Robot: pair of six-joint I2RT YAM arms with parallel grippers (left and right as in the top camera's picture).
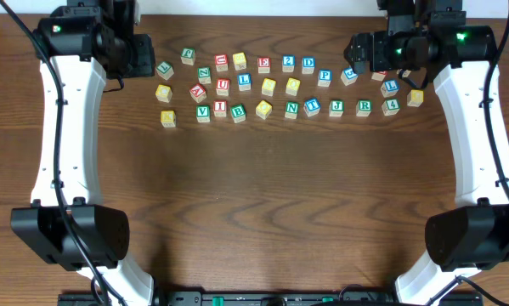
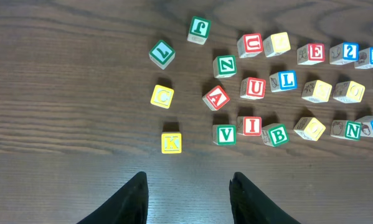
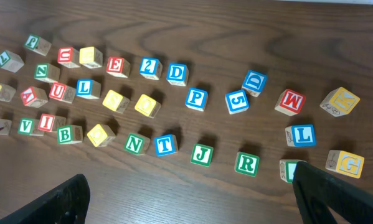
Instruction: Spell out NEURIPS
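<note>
Gripping nothing: left fingers (image 2: 133,202) parted, right fingers (image 3: 332,193) spread wide, above the worktop (image 1: 254,212). Nearest row: one red I (image 1: 220,108), one green N (image 1: 291,108), one green R (image 1: 364,106). Middle: one red U (image 1: 223,86), two yellow-faced cubes (image 1: 268,87) side by side, one blue P (image 1: 325,76). Farthest: second U (image 1: 221,62), one red E (image 1: 263,64). Lettered mostly upright toward near edge; strung left-right along far worktop.

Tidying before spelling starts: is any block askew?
Nothing spilled or damaged. The red A cube sits turned diagonally, unlike the squarer green V cube; one yellow cube is rotated likewise.
</note>
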